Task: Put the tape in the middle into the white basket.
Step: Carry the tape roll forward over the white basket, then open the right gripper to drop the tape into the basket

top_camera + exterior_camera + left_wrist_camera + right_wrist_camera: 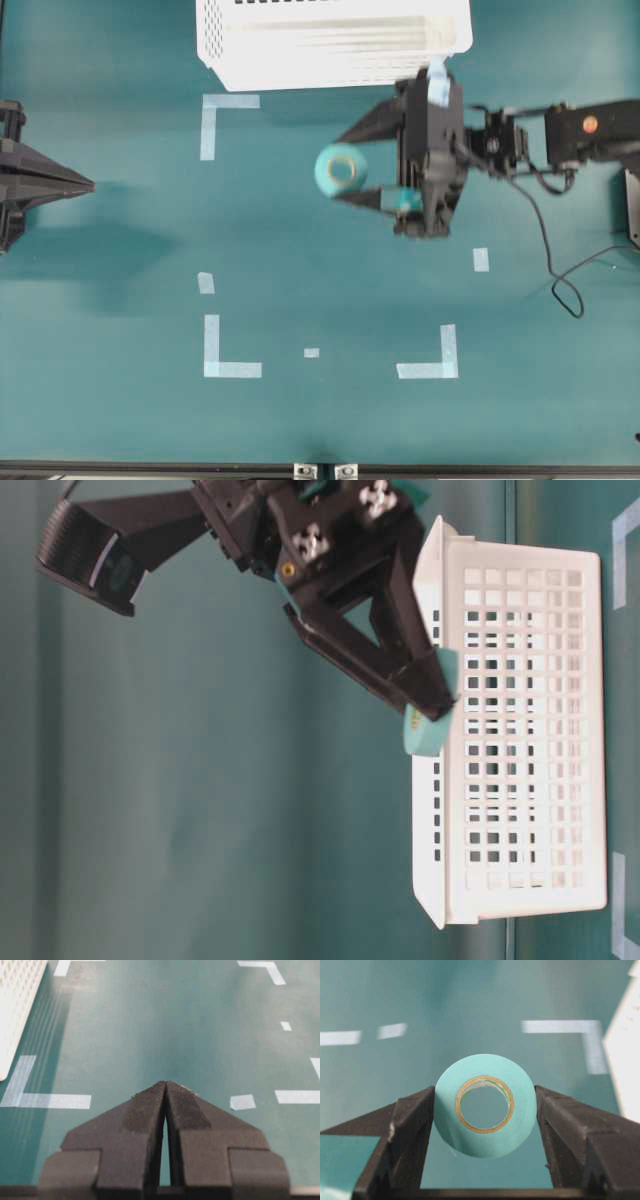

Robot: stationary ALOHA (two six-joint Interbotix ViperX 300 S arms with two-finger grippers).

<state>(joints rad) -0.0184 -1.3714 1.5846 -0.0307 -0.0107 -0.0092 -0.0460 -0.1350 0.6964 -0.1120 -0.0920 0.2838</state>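
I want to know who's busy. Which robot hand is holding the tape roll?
The right hand: its fingers squeeze the teal tape roll near the white basket. The left hand is shut and holds nothing.

Even, fairly bright light overall. Soft shadows on the teal table (120, 420) at left of the overhead view. The white basket (330, 40) is overexposed, lattice washed out. Right gripper (345, 170) slightly blurred overhead. Wrist views: near fingers soft, backgrounds hazy.

A teal table (120, 420) marked with pale-blue tape corners (215, 355).
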